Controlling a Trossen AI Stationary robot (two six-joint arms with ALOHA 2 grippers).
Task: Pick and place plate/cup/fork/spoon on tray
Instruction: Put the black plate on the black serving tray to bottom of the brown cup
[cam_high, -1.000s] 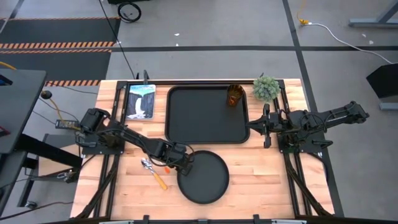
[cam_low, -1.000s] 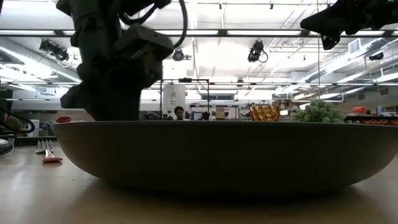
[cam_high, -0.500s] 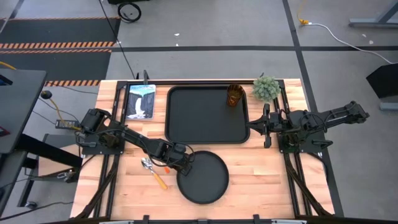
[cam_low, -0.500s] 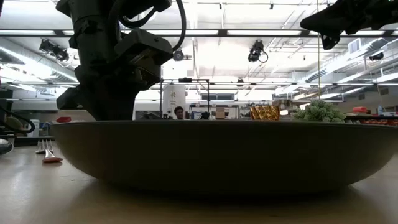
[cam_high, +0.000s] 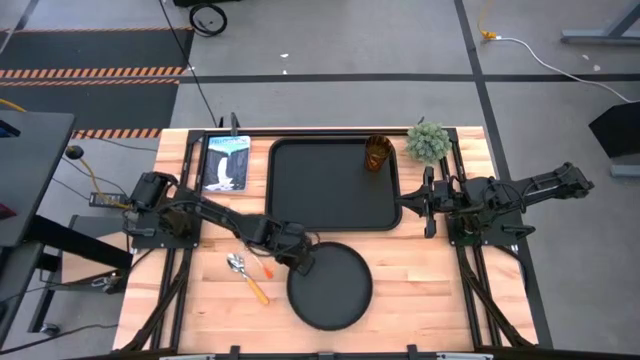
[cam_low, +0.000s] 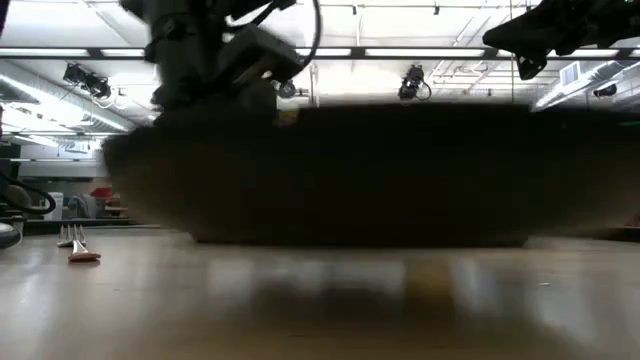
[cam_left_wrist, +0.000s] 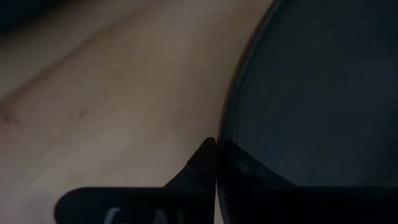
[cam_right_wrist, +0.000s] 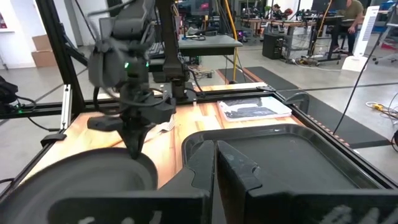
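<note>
The round black plate (cam_high: 332, 287) is near the table's front, and in the low view the plate (cam_low: 360, 170) hangs above the wood. My left gripper (cam_high: 303, 265) is shut on its left rim. The black tray (cam_high: 333, 185) lies at the far middle. The amber cup (cam_high: 377, 153) stands in the tray's far right corner. The spoon (cam_high: 237, 264) lies on the wood left of the plate. The fork (cam_low: 76, 243) lies there too. My right gripper (cam_high: 403, 207) waits shut at the tray's right edge. My left gripper pinches the plate's rim (cam_left_wrist: 225, 127) on the side toward the table's left. One finger is inside the rim and one outside. The fingers (cam_right_wrist: 134, 144) point down from above. The plate is off the table, roughly level, its underside (cam_low: 360, 235) clear of the wood.
A small green plant (cam_high: 428, 142) stands by the tray's far right corner. A book (cam_high: 226, 163) lies left of the tray. Bare wood (cam_high: 430, 290) lies right of the plate.
The plate, which rested on the table, has risen off it and shifted slightly toward the right edge, with my left gripper on its rim. My left gripper has moved up and a little right with it.
</note>
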